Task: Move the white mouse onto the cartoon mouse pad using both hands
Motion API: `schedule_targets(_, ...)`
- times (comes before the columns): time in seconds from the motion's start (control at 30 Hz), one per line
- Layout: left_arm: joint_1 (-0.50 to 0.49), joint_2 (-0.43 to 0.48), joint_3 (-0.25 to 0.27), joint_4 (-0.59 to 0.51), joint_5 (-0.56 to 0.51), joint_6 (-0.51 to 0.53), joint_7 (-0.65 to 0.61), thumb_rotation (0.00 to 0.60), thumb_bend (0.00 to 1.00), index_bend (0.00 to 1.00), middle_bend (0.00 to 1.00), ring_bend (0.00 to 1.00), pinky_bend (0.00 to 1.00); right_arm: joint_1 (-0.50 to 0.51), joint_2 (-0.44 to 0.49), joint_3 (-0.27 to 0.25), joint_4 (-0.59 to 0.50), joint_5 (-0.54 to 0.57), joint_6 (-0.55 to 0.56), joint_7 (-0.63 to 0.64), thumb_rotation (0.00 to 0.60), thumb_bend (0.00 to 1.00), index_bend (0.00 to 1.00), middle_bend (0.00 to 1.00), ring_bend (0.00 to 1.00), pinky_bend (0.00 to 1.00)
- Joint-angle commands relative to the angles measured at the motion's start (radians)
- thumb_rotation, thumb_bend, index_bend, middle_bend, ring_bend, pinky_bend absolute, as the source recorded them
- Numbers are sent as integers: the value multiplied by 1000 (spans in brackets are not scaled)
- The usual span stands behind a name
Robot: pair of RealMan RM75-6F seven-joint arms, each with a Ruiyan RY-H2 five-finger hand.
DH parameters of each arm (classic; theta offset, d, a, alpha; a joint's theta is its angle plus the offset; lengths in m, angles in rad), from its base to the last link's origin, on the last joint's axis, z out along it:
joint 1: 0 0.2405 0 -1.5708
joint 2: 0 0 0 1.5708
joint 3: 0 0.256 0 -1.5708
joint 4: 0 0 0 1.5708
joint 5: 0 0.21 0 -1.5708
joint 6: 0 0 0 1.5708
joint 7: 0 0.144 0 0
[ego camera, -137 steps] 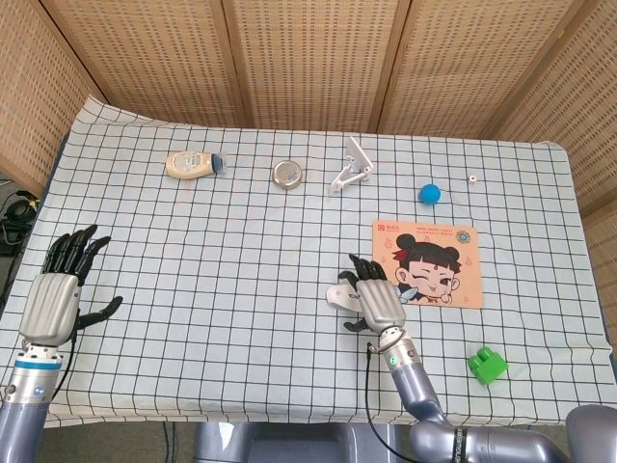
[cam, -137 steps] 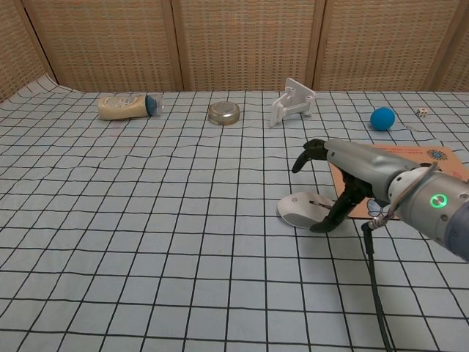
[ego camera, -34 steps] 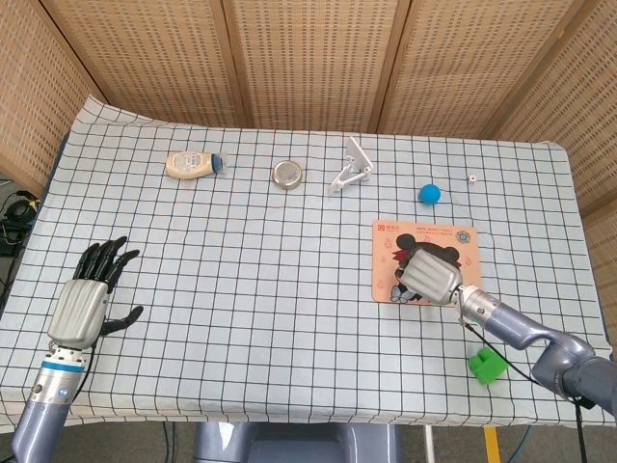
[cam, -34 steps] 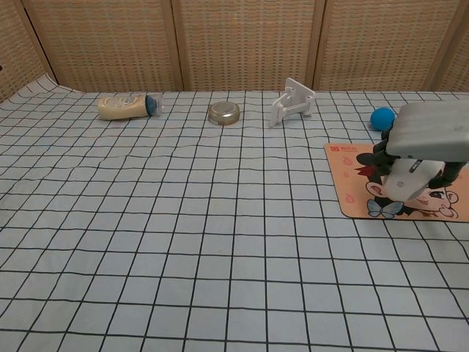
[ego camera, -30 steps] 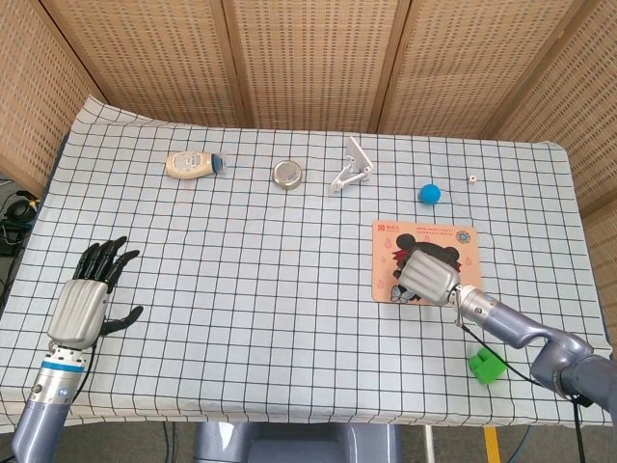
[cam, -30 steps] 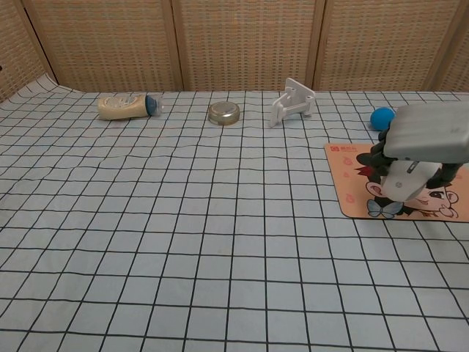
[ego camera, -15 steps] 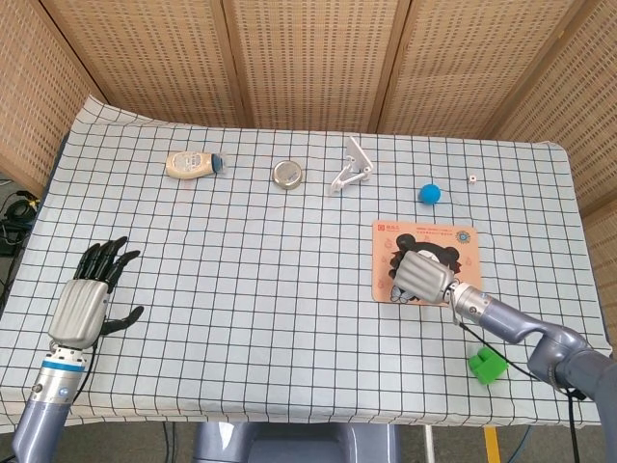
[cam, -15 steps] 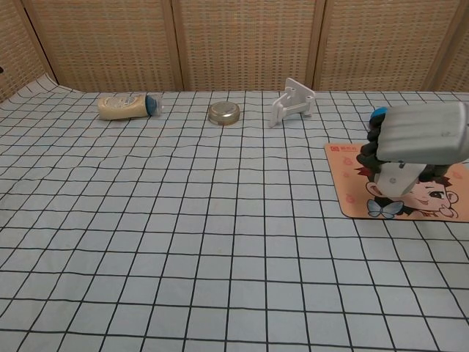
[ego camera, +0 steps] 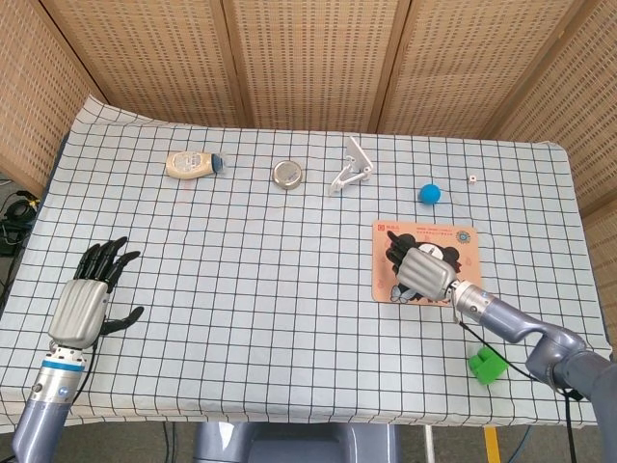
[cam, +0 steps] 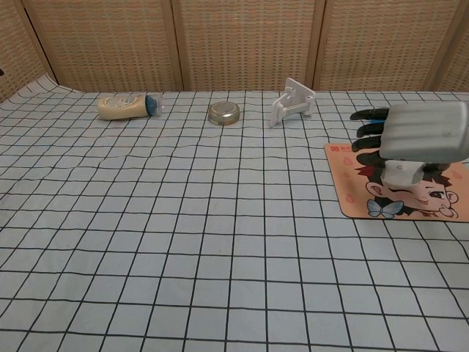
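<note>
The white mouse (cam: 401, 174) lies on the cartoon mouse pad (cam: 344, 187), on the drawn face. My right hand (cam: 419, 130) hovers just above it, palm down, its dark fingers (cam: 368, 129) stretched out to the left and off the mouse. In the head view the right hand (ego camera: 422, 272) covers the mouse on the left part of the pad (ego camera: 453, 236). Far off at the table's left front, my left hand (ego camera: 82, 304) is held up with fingers spread and nothing in it.
Along the back lie a beige bottle (ego camera: 193, 164), a round metal tin (ego camera: 286, 174), a white plastic bracket (ego camera: 352, 166), a blue ball (ego camera: 429, 193) and a small die (ego camera: 472, 179). A green block (ego camera: 487, 365) sits at the front right.
My right hand's fingers have uncurled from around the mouse and now stretch out flat above it. The mouse stays on the pad. The left hand has moved only a little.
</note>
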State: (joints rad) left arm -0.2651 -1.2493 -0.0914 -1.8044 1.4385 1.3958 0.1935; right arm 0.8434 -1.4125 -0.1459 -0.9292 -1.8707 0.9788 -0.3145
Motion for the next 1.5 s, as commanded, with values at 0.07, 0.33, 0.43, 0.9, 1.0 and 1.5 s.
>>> schedule_targets(0.07, -1, 1, 1, -2, -1, -4, -2, 600, 229, 158, 0, 0, 0, -5, 2, -5, 1, -1, 1, -10, 600, 315, 553, 244, 167, 21)
schedule_targets(0.33, 0, 3, 2, -4, 0, -6, -4, 600, 228, 159, 0, 0, 0, -18, 4, -5, -13, 8, 10, -26, 600, 314, 544, 219, 137, 10)
schedule_targets(0.43, 0, 4, 1, -5, 0, -7, -7, 600, 228, 159, 0, 0, 0, -23, 12, -3, -30, 17, 3, -45, 600, 315, 540, 188, 103, 1)
schedule_targets(0.9, 2, 14, -17, 5, -20, 2, -20, 600, 228, 155, 0, 0, 0, -171, 94, 82, -223, 148, 200, -48, 600, 293, 419, 138, 71, 0)
schedule_targets(1.0, 3, 12, -18, 14, -23, 5, -4, 600, 228, 143, 0, 0, 0, -229, 87, 111, -253, 197, 278, 16, 600, 286, 364, 112, 45, 0)
schedule_targets(1.5, 26, 11, 24, 72, -39, -6, 58, 600, 219, 24, 0, 0, 0, -473, 62, 171, -350, 389, 479, 382, 600, 182, 61, 0, 0, 0)
